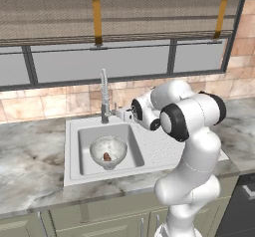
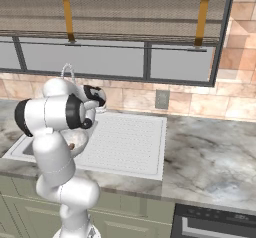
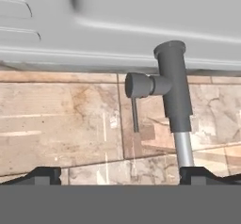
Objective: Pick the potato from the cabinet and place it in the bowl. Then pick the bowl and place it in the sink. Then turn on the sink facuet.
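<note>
Nearest to you in the hand view are the end effector's (image 3: 120, 173) two dark fingertips (image 3: 44, 175), spread wide with nothing between them. Just past them stands the tap (image 3: 174, 84), and you see it rolled over: its base sits at the top against the sink (image 3: 117, 25), and its long axis runs down toward the right fingertip. The side lever (image 3: 135, 115) juts out beside the stem, between your fingertips and a little ahead, so in my judgement the coming move is a short push forward and across onto it. From the left base view, the bowl (image 1: 108, 151) already rests in the well with the potato (image 1: 106, 156) inside.
</note>
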{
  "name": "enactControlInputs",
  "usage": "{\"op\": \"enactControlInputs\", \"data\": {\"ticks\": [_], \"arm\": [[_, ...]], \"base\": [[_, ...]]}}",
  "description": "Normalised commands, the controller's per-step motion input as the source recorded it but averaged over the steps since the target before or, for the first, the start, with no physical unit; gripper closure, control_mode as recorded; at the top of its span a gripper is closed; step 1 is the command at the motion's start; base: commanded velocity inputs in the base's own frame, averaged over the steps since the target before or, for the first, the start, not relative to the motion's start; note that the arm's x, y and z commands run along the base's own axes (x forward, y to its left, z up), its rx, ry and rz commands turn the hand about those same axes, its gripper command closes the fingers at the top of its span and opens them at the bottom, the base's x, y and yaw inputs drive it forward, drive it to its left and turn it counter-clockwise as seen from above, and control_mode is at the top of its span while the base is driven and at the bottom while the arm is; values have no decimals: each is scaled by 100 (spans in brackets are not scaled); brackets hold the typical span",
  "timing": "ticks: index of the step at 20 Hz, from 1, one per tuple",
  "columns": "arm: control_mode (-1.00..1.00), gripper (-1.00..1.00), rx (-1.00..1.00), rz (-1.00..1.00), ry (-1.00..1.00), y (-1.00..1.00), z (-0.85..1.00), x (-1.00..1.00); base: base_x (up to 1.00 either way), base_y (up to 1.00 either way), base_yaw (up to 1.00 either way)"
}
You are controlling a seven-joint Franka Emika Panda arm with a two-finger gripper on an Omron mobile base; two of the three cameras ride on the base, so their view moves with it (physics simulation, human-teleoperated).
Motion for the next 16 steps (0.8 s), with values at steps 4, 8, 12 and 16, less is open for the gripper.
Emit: {"op": "enactControlInputs", "data": {"ticks": [4,8,12,16], "arm": [[-100,-100,0,-1,0,9,0,13],[-100,-100,0,-5,1,8,0,36],[-100,-100,0,-7,5,15,-13,51],[-100,-100,-1,-3,1,27,-25,11]], "base": [[0,0,0],[0,0,0],[0,0,0],[0,0,0]]}}
